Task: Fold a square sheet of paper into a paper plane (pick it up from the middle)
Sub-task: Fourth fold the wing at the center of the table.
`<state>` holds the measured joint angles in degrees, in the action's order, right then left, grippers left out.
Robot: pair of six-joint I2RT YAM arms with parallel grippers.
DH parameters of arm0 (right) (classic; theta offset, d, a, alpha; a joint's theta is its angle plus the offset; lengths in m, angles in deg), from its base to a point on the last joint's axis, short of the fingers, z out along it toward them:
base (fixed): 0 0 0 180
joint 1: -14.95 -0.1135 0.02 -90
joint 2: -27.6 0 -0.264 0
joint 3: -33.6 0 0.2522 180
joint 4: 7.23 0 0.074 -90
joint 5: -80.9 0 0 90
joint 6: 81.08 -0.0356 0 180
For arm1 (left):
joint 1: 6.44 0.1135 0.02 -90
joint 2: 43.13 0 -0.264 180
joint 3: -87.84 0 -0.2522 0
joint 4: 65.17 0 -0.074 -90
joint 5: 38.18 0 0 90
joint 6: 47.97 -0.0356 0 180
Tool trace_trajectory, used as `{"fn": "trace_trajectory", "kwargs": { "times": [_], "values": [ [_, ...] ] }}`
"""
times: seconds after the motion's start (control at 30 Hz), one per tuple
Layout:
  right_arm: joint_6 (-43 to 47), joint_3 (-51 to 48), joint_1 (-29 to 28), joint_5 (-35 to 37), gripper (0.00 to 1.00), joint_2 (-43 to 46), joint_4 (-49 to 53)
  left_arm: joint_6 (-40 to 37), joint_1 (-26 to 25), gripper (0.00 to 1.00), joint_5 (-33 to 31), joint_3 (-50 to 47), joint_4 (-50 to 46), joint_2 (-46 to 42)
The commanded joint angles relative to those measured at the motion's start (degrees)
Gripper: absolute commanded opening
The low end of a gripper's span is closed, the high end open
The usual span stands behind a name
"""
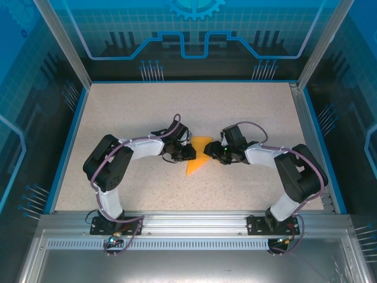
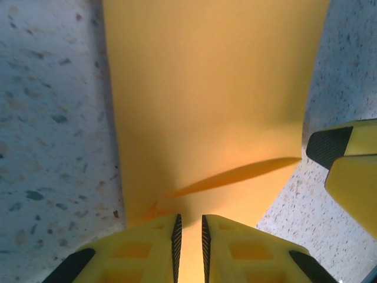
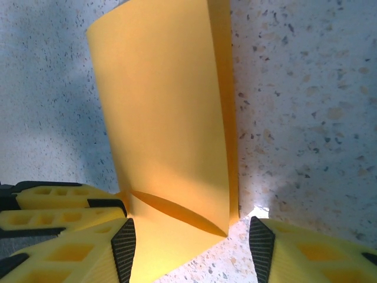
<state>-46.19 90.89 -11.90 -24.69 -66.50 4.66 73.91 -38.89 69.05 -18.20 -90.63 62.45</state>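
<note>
The square sheet of paper [image 1: 198,158], orange-yellow, lies folded into a pointed shape at mid-table between both grippers. My left gripper [image 1: 189,153] touches its left side. In the left wrist view its jaws [image 2: 191,236] are all but shut, a thin slit between them, with their tips on the sheet [image 2: 206,106]. An upper flap rises from a crease. My right gripper [image 1: 208,150] stands open astride the sheet's near corner [image 3: 191,247]: one pad over the sheet [image 3: 165,118], the other over bare table. The left gripper's fingers [image 3: 65,206] meet the sheet's edge where the crease starts. The right gripper's fingers [image 2: 347,165] are beside the sheet.
The speckled tabletop [image 1: 141,112] is bounded by blue side walls and a metal frame [image 1: 65,47]. A metal rail [image 1: 194,221] carries both arm bases at the near edge. Both arms reach inward and their wrists nearly meet at the centre.
</note>
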Motion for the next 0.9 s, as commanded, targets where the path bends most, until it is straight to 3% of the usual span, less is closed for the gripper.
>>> {"fn": "trace_trajectory", "kwargs": {
  "times": [0.0, 0.87],
  "values": [
    [-1.1, 1.2, -0.5, -1.2, 0.57, -1.3, -1.0, 0.9, 0.5, 0.20, 1.0, -0.1, 0.9, 0.6],
    [-3.0, 1.9, -0.4, -2.4, 0.61, -2.4, -2.2, 1.9, 1.3, 0.22, 1.6, -3.3, 3.7, -1.1]
  ]
}}
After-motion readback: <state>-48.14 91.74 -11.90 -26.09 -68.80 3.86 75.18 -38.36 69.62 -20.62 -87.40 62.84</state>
